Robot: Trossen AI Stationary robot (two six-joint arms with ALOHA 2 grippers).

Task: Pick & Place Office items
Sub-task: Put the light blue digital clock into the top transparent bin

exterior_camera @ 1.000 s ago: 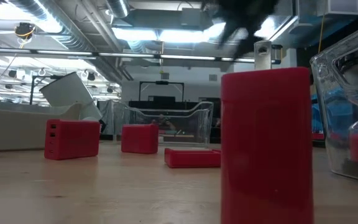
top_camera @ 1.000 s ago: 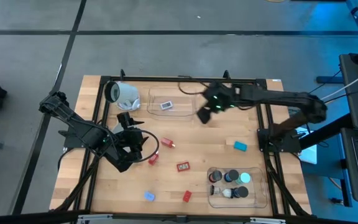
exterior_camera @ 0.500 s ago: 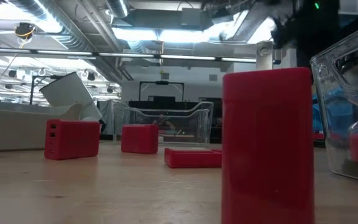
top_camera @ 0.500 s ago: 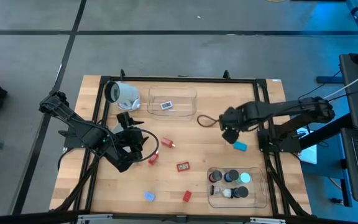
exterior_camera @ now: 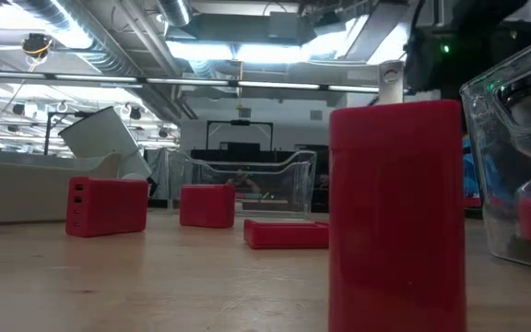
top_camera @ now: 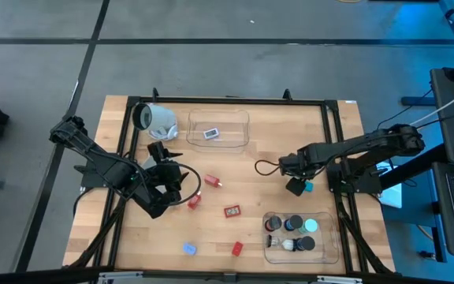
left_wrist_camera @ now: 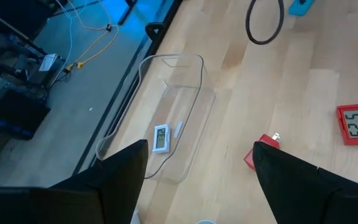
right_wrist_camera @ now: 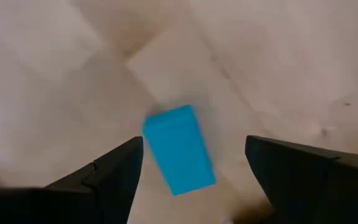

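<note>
A blue block [right_wrist_camera: 179,149] lies flat on the wooden table [top_camera: 251,189] at the right. My right gripper [right_wrist_camera: 192,163] hangs over it, open and pointing down, one finger on each side and touching nothing; in the high view this gripper [top_camera: 295,185] covers most of the block [top_camera: 307,186]. My left gripper [left_wrist_camera: 201,186] waits open above the table's left part [top_camera: 170,180]. Red blocks [top_camera: 213,181] [top_camera: 194,201] [top_camera: 236,248], a red clock piece [top_camera: 232,211] and a small blue piece [top_camera: 189,248] lie loose on the wood.
A clear tray [top_camera: 217,142] at the far middle holds a small white piece [top_camera: 210,133]. A second clear tray [top_camera: 268,241] at the near right holds several sand timers. A white-grey cylinder [top_camera: 158,120] lies at the far left. A black cable loop [top_camera: 266,167] lies beside my right gripper.
My right gripper has swung from beside the far tray toward the table's near right, come down and tipped until it points straight down over the blue block. Nothing on the table has moved.
</note>
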